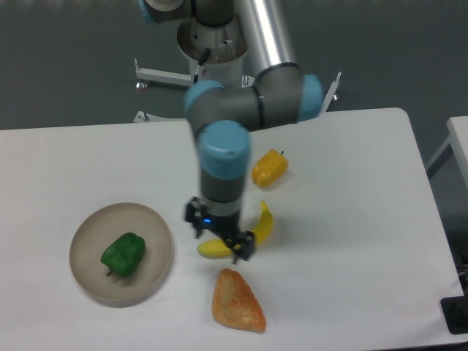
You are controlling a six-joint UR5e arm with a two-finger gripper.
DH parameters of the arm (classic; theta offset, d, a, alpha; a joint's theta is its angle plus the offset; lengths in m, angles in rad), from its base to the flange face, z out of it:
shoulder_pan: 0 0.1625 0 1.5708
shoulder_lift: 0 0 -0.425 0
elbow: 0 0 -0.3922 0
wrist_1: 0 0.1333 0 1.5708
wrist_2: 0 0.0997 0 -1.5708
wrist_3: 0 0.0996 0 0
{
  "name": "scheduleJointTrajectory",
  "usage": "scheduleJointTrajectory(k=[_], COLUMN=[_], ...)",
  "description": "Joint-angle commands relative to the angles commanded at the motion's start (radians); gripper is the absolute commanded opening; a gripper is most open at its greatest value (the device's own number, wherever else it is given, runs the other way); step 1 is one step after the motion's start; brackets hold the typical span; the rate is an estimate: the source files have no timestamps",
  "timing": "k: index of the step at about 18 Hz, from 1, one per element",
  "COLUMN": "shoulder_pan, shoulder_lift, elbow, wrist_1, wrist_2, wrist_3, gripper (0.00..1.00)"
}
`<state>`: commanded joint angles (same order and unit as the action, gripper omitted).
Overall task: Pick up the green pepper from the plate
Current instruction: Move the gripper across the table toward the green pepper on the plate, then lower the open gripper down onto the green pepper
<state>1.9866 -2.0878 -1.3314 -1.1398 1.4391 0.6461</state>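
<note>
Grey jointed arm [245, 106] with light-blue caps, a silver tube link, and a black gripper [220, 237] showing a blue light.

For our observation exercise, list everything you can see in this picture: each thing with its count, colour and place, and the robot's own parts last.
Pepper: one, green, lying on the plate.
Plate: one, beige-grey, left on the table.
Yellow pepper: one, yellow-orange, middle of the table, far side.
Banana: one, yellow, centre, partly behind the pincer.
Pastry: one, orange, near edge.
Table: one, white.
Arm: one, grey and blue, above the centre.
Pincer: one, black, open, over the banana.
</note>
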Motion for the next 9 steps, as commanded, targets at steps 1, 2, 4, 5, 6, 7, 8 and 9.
scheduleJointTrajectory(k=[1,2,4,5,6,7,8,9], shoulder_pan=[-0.006,-0.021,-0.038,-0.051,-0.06,-0.064,-0.072,-0.081], shoulder_lift=[0.008,0.014,0.018,0.025,0.026,0.031,0.031,0.031], elbow=[-0.014,-0.025,-0.049,-0.064,-0.077,-0.086,-0.097,-0.104], wrist_1=[0.008,0.017,0.037,0.049,0.061,0.078,0.093,0.106], wrist_2=[-0.017,-0.038,-0.052,-0.054,-0.054,-0.054,-0.052,-0.052], wrist_3=[-0.04,-0.093,-0.163,-0.181,-0.209,-0.239,-0.264,-0.272], gripper=[1.0,1.0,1.0,1.0,1.0,1.0,1.0,1.0])
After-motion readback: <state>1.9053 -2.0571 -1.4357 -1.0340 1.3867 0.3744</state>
